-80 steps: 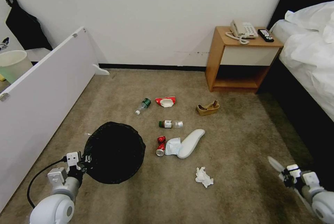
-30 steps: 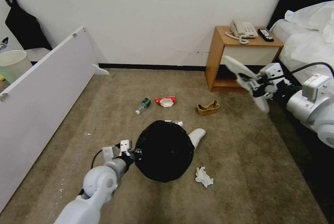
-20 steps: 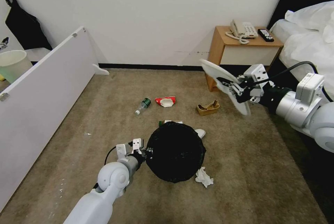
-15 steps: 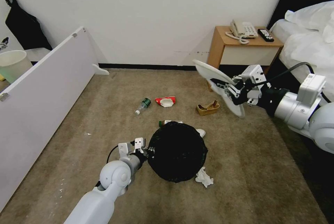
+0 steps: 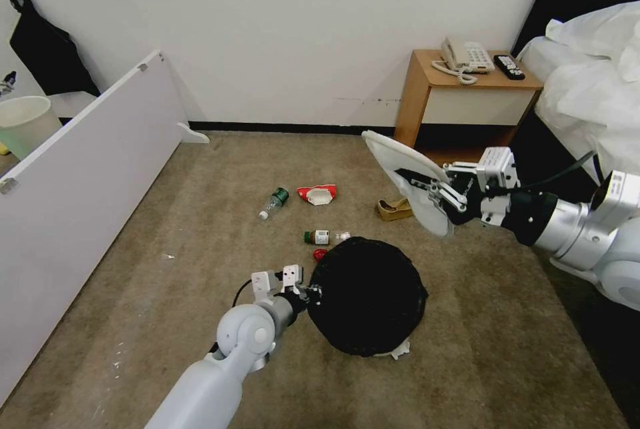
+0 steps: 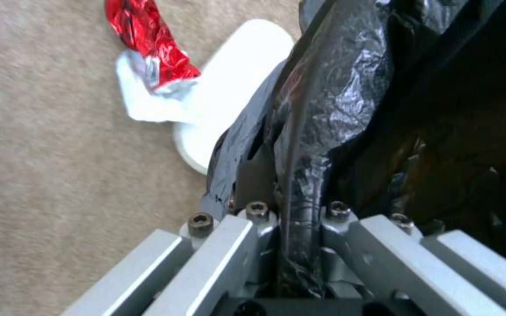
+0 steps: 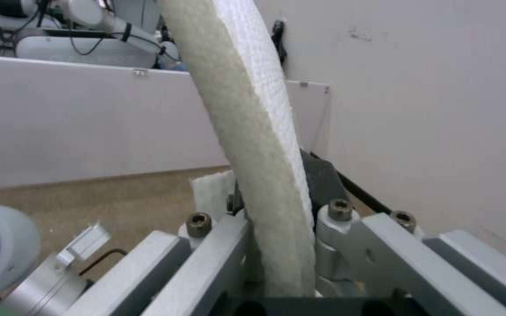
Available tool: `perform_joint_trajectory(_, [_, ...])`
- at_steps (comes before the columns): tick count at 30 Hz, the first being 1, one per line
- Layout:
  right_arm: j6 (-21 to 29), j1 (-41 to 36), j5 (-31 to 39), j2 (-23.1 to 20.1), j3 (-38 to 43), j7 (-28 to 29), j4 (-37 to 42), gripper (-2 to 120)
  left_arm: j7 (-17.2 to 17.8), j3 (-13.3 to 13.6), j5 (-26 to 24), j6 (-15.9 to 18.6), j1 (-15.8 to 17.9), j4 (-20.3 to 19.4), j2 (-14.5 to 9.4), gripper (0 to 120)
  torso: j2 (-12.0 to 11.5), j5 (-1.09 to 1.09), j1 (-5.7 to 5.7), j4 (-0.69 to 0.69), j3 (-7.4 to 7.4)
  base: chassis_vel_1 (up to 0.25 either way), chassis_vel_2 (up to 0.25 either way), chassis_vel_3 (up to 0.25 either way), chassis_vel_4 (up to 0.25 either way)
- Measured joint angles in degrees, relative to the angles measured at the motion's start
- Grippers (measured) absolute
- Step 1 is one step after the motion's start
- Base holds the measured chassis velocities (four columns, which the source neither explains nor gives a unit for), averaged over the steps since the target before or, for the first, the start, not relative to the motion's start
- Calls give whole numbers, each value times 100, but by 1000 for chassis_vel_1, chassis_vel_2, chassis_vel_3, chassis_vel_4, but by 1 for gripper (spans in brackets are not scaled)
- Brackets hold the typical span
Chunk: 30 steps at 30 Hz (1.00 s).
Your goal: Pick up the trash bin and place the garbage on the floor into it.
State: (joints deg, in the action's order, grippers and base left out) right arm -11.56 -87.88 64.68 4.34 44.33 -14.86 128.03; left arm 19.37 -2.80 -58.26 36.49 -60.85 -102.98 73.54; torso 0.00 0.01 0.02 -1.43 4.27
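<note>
Trash bin [image 5: 368, 295], a small round one lined with crinkled black plastic folded over its rim, is hanging just below the centre of the head view, held off the beige short-pile carpet floor [image 5: 167, 229]. Its mouth is facing up toward the camera, and it is covering most of a crumpled white tissue [image 5: 399, 350] peeking out at its lower edge. Reaching up from the bottom of the frame, the left arm is stretching forward, its left gripper [image 5: 308, 293] pinching the bin's left rim; in the left wrist view the fingers [image 6: 247, 175] are clamping the bagged rim between them. Coming in from the right edge, the right arm is extending toward the middle, its right gripper [image 5: 427, 190] gripping a flat white slipper [image 5: 408, 179] raised edge-up above and to the right of the bin, well apart from it. Further up the carpet are lying a brown paper bag [image 5: 392, 209], a red-and-white crushed wrapper [image 5: 317, 194], a clear green-labelled bottle [image 5: 273, 203], another small bottle [image 5: 325, 237] and a bit of red can [image 5: 320, 254] beside the bin's rim.
</note>
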Motion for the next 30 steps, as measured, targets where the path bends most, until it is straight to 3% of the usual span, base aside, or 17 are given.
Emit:
perform_joint_trajectory(9, [-132, 211, -525, 444, -555, -283, -129, 3, 485, 146, -766, 146, 132, -239, 92, 1, 1, 1, 0, 0, 0, 0, 0, 0, 0])
perform_joint_trajectory(12, [-156, 258, -642, 561, -672, -411, -140, 3, 774, 226, -1186, 186, 218, -284, 244, 1, 1, 0, 0, 0, 0, 0, 0, 0, 0])
perform_joint_trajectory(21, [-167, 261, -711, 692, -795, -615, -158, 3, 1145, 388, -1513, 214, 375, -113, 673, 1, 1, 0, 0, 0, 0, 0, 0, 0, 0])
perform_joint_trajectory(30, [-169, 299, -781, 790, -949, -735, -226, 3, 1312, 473, -1584, 237, 473, 12, 783, 1, 1, 0, 0, 0, 0, 0, 0, 0, 0])
